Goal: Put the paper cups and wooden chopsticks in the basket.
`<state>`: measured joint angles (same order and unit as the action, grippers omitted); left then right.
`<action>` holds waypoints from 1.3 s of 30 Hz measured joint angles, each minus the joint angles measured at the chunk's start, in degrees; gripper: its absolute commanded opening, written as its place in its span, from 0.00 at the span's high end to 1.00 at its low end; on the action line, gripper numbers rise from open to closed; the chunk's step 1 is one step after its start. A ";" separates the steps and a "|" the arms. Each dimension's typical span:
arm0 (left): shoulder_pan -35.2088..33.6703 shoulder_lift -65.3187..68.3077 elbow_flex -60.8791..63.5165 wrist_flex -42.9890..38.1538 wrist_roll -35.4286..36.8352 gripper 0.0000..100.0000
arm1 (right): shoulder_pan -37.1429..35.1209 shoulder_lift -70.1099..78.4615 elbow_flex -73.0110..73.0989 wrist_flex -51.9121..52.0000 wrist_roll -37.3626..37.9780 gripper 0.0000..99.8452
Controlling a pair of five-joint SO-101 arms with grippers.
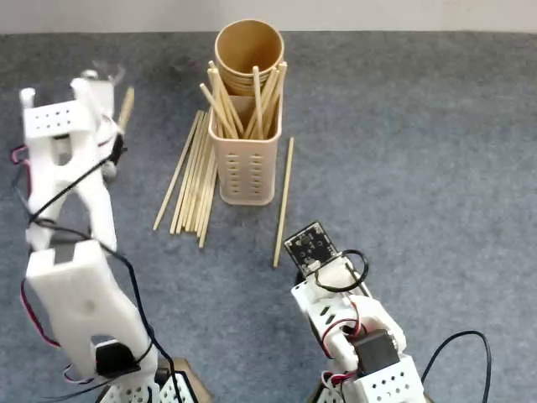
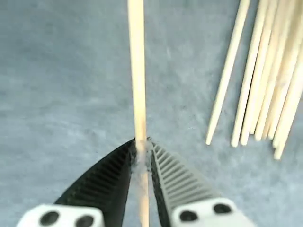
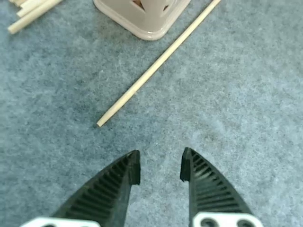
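Observation:
A beige slotted basket (image 1: 245,164) stands at the table's middle back, with stacked paper cups (image 1: 249,50) and several wooden chopsticks (image 1: 239,105) upright inside. A pile of chopsticks (image 1: 191,176) lies left of it, also seen as the pile (image 2: 265,85) in the left wrist view. At the far left my left gripper (image 2: 141,142) is shut on a single chopstick (image 2: 136,71), which sticks out past the fingertips above the carpet. Another lone chopstick (image 1: 284,201) lies right of the basket. My right gripper (image 3: 159,165) is open just short of that chopstick's (image 3: 158,64) near end.
Grey carpet (image 1: 419,168) covers the table. The left arm (image 1: 67,168) runs along the left edge, and the right arm (image 1: 352,336) sits at the front middle. The basket's base (image 3: 142,19) lies beyond the right gripper.

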<state>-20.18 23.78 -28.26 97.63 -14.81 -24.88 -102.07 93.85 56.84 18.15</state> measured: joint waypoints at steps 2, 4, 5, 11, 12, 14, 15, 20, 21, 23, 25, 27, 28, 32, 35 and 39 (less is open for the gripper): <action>1.23 -5.36 0.00 -0.44 0.09 1.00 | 0.00 0.00 0.00 0.00 0.00 0.85; 3.08 -11.69 0.18 -1.05 0.97 1.00 | 0.00 0.00 0.00 0.00 0.00 0.85; 4.31 -14.95 0.18 -1.32 1.49 1.00 | 0.00 0.00 0.00 0.00 0.00 0.85; 15.38 -37.27 7.74 -2.02 4.31 1.00 | 0.00 0.00 0.00 0.00 0.00 0.85; 17.76 -41.23 10.37 -3.43 4.31 1.00 | 0.00 0.00 0.00 0.00 0.00 0.85; 21.45 -48.70 16.35 -8.18 4.84 1.00 | 0.00 0.00 0.00 0.00 0.00 0.85; 22.77 -52.04 19.08 -11.52 5.71 1.00 | 0.00 0.00 0.00 0.00 0.00 0.85; 26.81 -57.49 29.45 -32.18 12.84 1.00 | -1.23 0.00 0.00 0.00 0.00 0.85; 27.78 -57.05 30.33 -36.75 14.24 1.00 | -1.32 0.00 0.00 0.00 0.00 0.85; 29.45 -55.21 30.33 -45.10 16.79 1.00 | -1.49 0.00 0.00 0.00 0.00 0.85; 30.95 -52.40 30.24 -52.13 18.90 1.00 | -1.49 0.00 0.00 0.00 0.00 0.85; 32.18 -48.88 30.24 -56.79 21.36 1.00 | -1.49 0.00 0.00 0.00 0.00 0.85; 32.53 -46.95 30.33 -58.29 22.95 1.00 | -1.49 0.00 0.00 0.00 0.00 0.85; 32.79 -40.18 30.33 -61.80 29.63 0.99 | -1.76 0.00 0.00 0.00 0.00 0.85; 32.26 -36.40 30.33 -62.15 32.09 0.98 | -1.76 0.00 0.00 0.00 0.00 0.85; 31.12 -35.69 30.33 -62.15 32.44 0.88 | -1.76 0.00 0.00 0.00 0.00 0.85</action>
<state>10.95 -11.91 2.07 35.47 17.63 -26.64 -102.07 93.85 56.84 18.15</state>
